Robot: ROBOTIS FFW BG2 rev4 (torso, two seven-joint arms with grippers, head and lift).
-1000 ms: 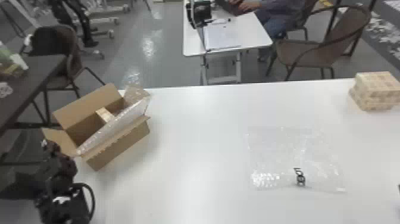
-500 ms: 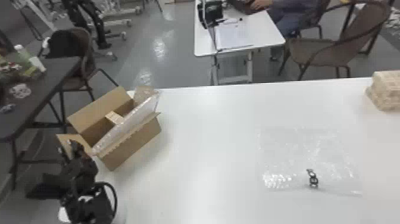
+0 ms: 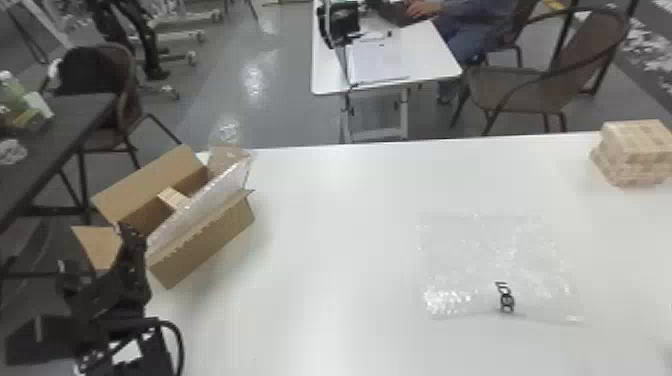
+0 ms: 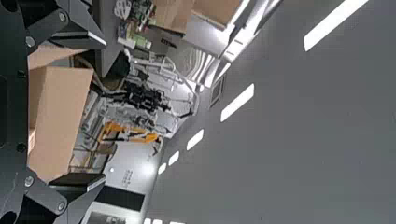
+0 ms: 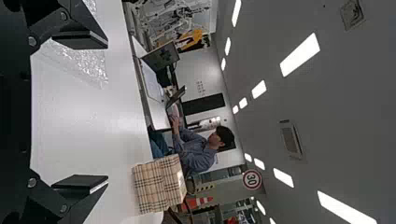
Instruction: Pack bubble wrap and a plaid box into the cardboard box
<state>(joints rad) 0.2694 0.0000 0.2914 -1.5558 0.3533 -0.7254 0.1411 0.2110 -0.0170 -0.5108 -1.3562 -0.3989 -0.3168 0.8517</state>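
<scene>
My left gripper (image 4: 100, 112) is waiting beside the cardboard box (image 3: 200, 250), jaws spread and empty; my right gripper (image 5: 105, 111) is also holding its jaws apart, with nothing between. The flaps (image 3: 155, 182) are standing outward, presumably to keep the mouth accessible. One bubble wrap sheet (image 3: 205, 200) is leaning inside beside a pale block (image 3: 174, 198); another bubble wrap piece (image 3: 475, 260) is lying flat, probably awaiting packing. Stacked plaid boxes (image 3: 635, 152) are sitting on the white surface (image 3: 330, 310); chairs (image 3: 510, 90) are standing beyond.
</scene>
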